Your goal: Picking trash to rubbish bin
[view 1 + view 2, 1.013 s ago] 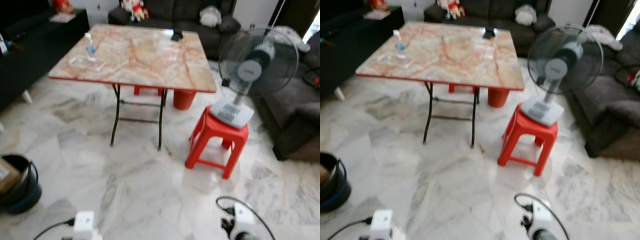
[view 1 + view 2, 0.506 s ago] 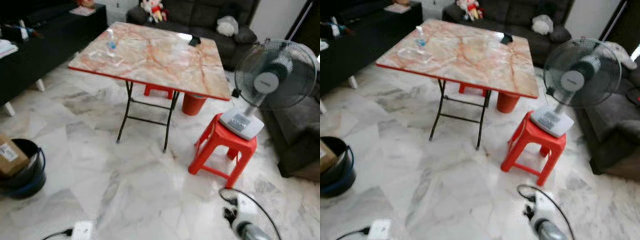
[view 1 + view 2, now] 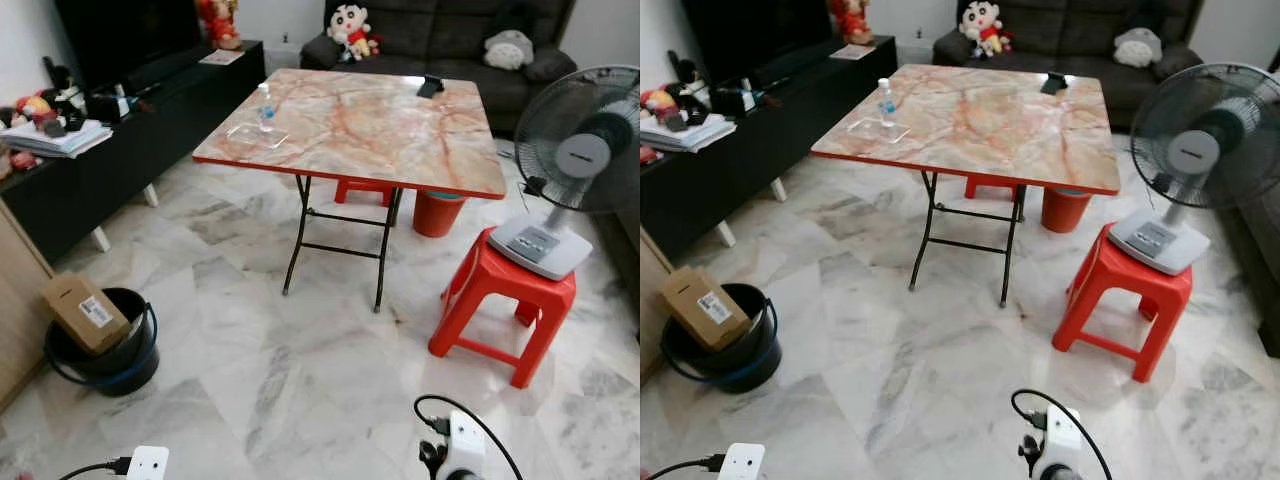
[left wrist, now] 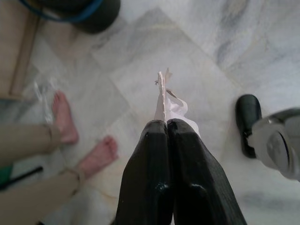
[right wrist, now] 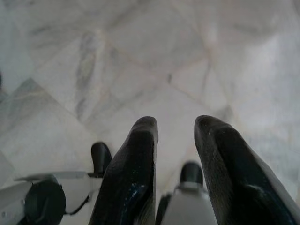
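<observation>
1. Eye views: a black bin (image 3: 100, 350) is seen at the lower left of the frame, with a box (image 3: 85, 312) resting across its rim; a table (image 3: 370, 120) stands at upper centre, a fan (image 3: 580, 160) on a red stool (image 3: 500, 300) at right.
2. Left wrist view: the left gripper (image 4: 166, 124) is pressed together on a scrap of pale trash (image 4: 164, 96) – held above marble floor, a person's bare feet (image 4: 63, 117) at left.
3. Right wrist view: the right gripper (image 5: 176, 129) is spread, nothing between its fingers.
4. The pinch should be kept firm, and the trash dropped beside the box – into the bin's open part.
</observation>
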Motion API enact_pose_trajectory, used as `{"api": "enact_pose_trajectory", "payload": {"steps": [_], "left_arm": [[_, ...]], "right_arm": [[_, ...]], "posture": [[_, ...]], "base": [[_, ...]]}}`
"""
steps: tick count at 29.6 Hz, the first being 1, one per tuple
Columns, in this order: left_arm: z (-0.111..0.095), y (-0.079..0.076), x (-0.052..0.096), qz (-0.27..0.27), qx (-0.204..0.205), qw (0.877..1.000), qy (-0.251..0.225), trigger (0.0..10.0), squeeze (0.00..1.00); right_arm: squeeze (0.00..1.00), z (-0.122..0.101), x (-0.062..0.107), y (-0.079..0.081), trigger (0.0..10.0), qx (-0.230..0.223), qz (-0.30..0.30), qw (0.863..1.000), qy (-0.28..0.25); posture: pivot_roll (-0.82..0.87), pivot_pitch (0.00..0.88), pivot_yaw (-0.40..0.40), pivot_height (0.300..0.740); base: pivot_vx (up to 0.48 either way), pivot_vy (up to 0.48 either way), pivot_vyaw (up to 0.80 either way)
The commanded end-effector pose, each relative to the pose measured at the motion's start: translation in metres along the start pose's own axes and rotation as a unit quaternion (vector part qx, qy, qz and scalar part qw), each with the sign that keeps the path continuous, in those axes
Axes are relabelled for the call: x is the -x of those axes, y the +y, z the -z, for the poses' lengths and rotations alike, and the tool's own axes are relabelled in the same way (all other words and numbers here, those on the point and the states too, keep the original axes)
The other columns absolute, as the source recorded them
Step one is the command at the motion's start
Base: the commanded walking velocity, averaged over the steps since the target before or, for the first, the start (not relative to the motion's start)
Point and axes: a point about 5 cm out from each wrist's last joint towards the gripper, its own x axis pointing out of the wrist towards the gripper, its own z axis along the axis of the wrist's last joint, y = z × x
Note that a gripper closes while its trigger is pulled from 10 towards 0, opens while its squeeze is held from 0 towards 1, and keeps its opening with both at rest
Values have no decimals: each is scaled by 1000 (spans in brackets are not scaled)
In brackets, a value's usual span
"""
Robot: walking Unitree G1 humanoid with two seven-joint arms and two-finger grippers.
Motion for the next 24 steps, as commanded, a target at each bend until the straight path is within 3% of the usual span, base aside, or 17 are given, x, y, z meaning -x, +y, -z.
{"api": "enact_pose_trajectory", "payload": {"steps": [1, 8, 15, 21, 24], "left_arm": [[-7, -1, -2, 11, -16, 1000, -5, 10000, 0], [-16, -2, -5, 20, -46, 999, -13, 10000, 0], [-18, -2, -5, 23, -48, 998, -18, 10000, 0], [-20, -10, -5, 33, -47, 998, -22, 10000, 0], [-21, -26, -4, 46, -40, 998, -27, 10000, 0]], "right_arm": [[0, 1, 0, 0, 10000, -12, 9, 1000, -6], [0, 6, 1, 3, 10000, -23, 15, 1000, -1], [0, 2, -1, 10, 10000, -26, 10, 1000, -8], [0, 2, -1, 11, 10000, -17, 3, 1000, -11], [0, 9, 1, 8, 10000, 3, -5, 1000, -2]], "posture": [[-12, 0, 48, 740], [-15, 0, 72, 740], [-17, 0, 73, 740], [-27, 0, 52, 740], [-27, 27, 8, 740]], "base": [[0, 0, 0], [0, 0, 0], [253, 0, 0], [262, 0, 0], [255, 0, 0]]}}
